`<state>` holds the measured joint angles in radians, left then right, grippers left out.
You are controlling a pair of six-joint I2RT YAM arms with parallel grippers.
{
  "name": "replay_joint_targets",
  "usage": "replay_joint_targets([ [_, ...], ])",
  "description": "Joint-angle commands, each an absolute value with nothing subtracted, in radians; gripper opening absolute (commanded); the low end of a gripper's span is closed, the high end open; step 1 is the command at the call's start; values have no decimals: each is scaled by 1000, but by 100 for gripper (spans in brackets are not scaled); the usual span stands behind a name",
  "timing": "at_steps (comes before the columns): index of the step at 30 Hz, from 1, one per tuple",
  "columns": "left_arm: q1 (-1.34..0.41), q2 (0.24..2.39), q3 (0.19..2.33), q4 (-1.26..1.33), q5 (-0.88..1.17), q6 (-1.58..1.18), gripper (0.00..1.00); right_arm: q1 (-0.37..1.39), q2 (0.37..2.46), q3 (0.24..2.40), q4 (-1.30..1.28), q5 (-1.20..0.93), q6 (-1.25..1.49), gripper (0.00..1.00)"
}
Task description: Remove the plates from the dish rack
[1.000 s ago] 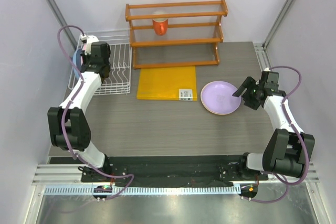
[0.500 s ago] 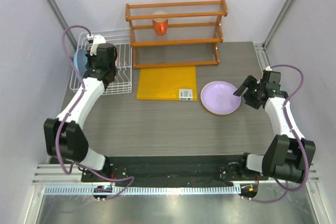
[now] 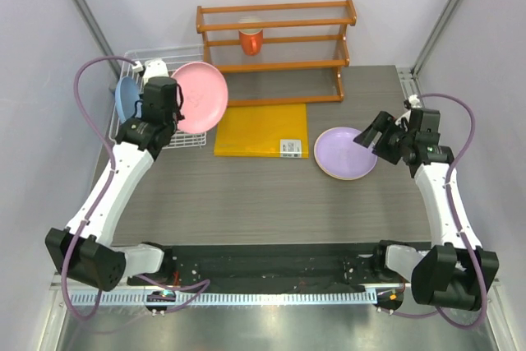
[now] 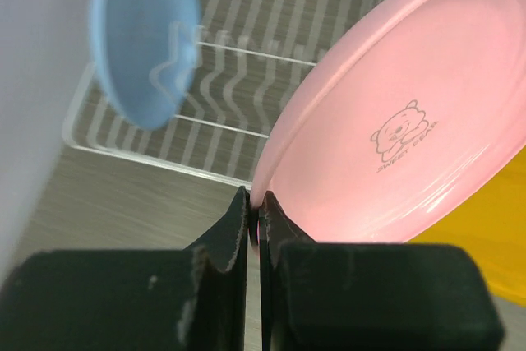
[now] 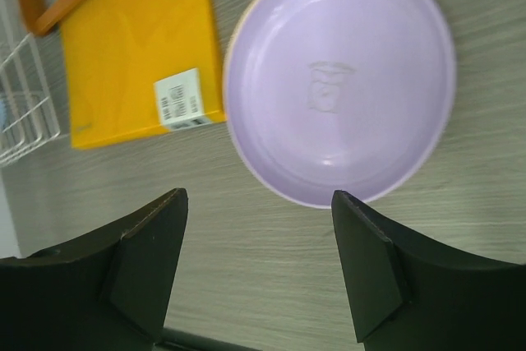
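Observation:
My left gripper (image 3: pixel 174 113) (image 4: pixel 255 210) is shut on the rim of the pink plate (image 3: pixel 200 96) (image 4: pixel 394 121). It holds that plate tilted above the right part of the white wire dish rack (image 3: pixel 191 140) (image 4: pixel 222 55). A light blue plate (image 3: pixel 126 98) (image 4: pixel 144 39) stands on edge at the rack's left side. The lilac plate (image 3: pixel 346 152) (image 5: pixel 341 80) lies flat on the table at the right, and a thin peach-orange edge shows under it. My right gripper (image 3: pixel 376 137) (image 5: pixel 256 199) hangs open just off that plate's edge, with nothing between its fingers.
An orange wooden shelf rack (image 3: pixel 275 39) stands at the back with an orange cup (image 3: pixel 251 40) on it. A yellow board (image 3: pixel 261 129) (image 5: pixel 140 47) lies flat between the dish rack and the lilac plate. Walls close in on the left and right.
The left arm has lifted the pink plate up out of the dish rack and swung it to the right. The right gripper has shifted a little toward the lilac plate, still open.

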<state>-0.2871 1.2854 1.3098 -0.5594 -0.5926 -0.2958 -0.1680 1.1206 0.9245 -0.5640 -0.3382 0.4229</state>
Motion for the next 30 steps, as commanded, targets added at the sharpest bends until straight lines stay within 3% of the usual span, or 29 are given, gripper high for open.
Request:
replay_joint_targets([
  [1,-345,1213,1283,-563,-362,-442,0,-56,1045,999,-534,-430,455,77],
  [10,-500,1235,1210,-496,-197,-552,0,149,1045,979,-414,-407,540,78],
  [30,-745,1399,1285,-440,-212,-629,0,278,1141,939,-345,-341,534,74],
])
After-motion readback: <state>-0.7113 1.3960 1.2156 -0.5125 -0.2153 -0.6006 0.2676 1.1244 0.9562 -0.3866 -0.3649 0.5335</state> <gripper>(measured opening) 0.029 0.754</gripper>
